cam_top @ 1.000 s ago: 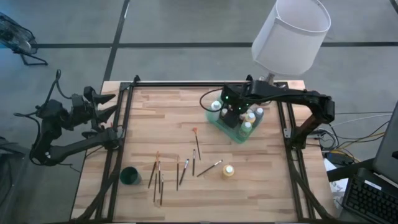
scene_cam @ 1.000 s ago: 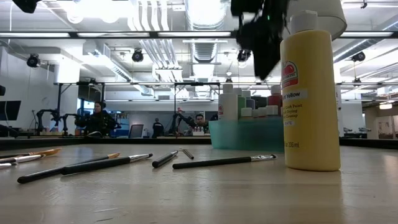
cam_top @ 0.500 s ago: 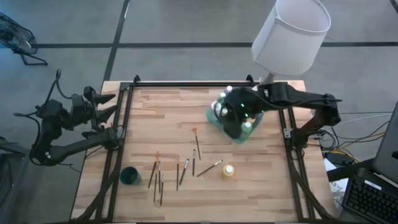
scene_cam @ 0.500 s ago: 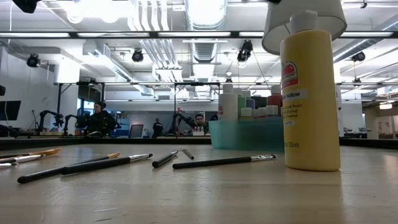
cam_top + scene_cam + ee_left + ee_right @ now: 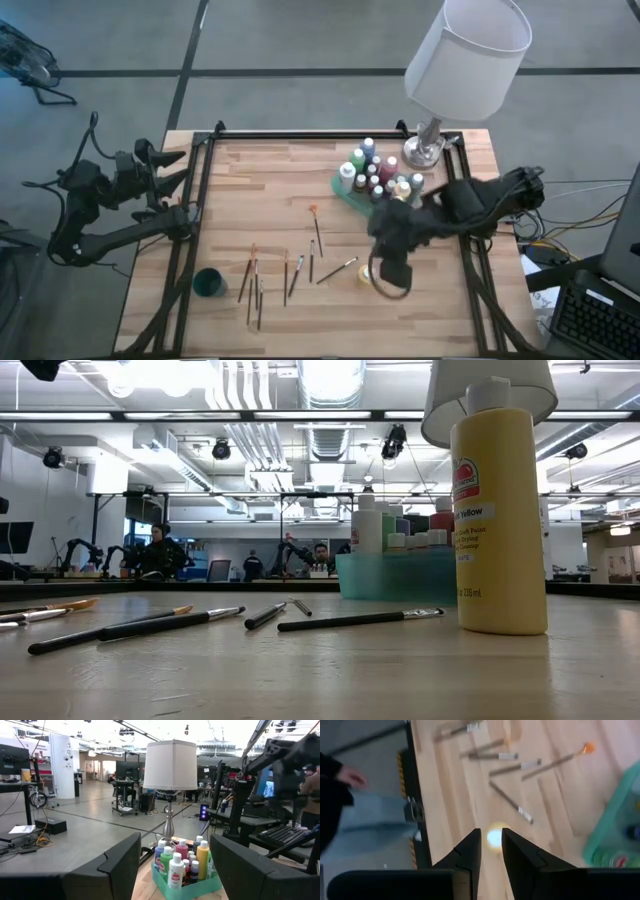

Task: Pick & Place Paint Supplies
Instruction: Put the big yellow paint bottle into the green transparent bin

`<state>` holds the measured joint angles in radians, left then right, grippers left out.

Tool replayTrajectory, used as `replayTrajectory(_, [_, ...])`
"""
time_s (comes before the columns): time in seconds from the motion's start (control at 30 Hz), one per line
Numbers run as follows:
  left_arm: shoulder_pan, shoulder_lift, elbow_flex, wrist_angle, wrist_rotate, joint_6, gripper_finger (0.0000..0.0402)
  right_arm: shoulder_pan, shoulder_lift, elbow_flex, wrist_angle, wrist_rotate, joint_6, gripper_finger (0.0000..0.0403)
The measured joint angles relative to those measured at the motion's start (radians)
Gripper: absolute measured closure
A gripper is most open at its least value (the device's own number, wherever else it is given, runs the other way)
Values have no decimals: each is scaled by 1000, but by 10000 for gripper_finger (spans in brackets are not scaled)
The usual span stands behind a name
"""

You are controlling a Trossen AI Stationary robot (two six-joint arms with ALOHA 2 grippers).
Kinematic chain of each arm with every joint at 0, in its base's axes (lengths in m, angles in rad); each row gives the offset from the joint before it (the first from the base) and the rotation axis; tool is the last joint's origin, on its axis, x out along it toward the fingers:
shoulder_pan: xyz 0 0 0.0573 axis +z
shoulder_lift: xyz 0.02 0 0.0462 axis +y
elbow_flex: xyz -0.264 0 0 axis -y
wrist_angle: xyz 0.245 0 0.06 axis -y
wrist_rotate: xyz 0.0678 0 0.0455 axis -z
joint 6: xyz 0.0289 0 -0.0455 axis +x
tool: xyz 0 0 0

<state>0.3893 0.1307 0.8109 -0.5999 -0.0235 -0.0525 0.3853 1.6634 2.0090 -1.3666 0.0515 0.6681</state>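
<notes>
1. Yellow paint bottle point(image 5: 368, 274) with a white cap stands upright and alone on the wooden tabletop point(image 5: 260, 190), near the front right; in the low view it rises close to the camera point(image 5: 498, 510).
2. Right claw point(image 5: 392, 278) hangs high above that bottle; in the right wrist view its two dark fingers point(image 5: 466, 852) stand a narrow gap apart with the yellow blur between their tips, not clamped on anything that can be seen.
3. Thin wooden-handled brushes point(image 5: 298, 270) lie scattered flat on the tabletop just left of the bottle, one with an orange tip point(image 5: 313, 210) a little farther back.
4. Translucent green tray point(image 5: 345, 192) sits at the back right and holds a tight cluster of upright bottles with white caps point(image 5: 375, 175): green, blue, red, pink, yellow and white ones show.
5. Small dark green cup point(image 5: 209, 283) stands at the front left, beside the brushes; what is in it cannot be told.
6. White-shaded lamp point(image 5: 468, 55) stands behind the tray.
7. Left claw point(image 5: 165, 185) waits off the tabletop's left edge, its fingers point(image 5: 117, 865) spread wide and empty.
</notes>
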Motion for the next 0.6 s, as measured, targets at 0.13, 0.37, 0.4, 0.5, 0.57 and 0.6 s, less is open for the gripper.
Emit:
replayTrajectory(0.13, [0, 0, 0, 0, 0, 0, 158, 34, 21, -12, -41, 0, 43, 322])
replayTrajectory(0.37, [0, 0, 0, 0, 0, 0, 158, 42, 78, -20, -45, -11, 6, 282])
replayTrajectory(0.4, [0, 0, 0, 0, 0, 0, 158, 40, 84, -21, -50, -16, -5, 274])
replayTrajectory(0.5, [0, 0, 0, 0, 0, 0, 158, 40, 110, -22, -81, -23, -38, 250])
replayTrajectory(0.57, [0, 0, 0, 0, 0, 0, 158, 40, 127, -23, -88, -24, -43, 235])
replayTrajectory(0.6, [0, 0, 0, 0, 0, 0, 158, 40, 134, -24, -89, -24, -43, 227])
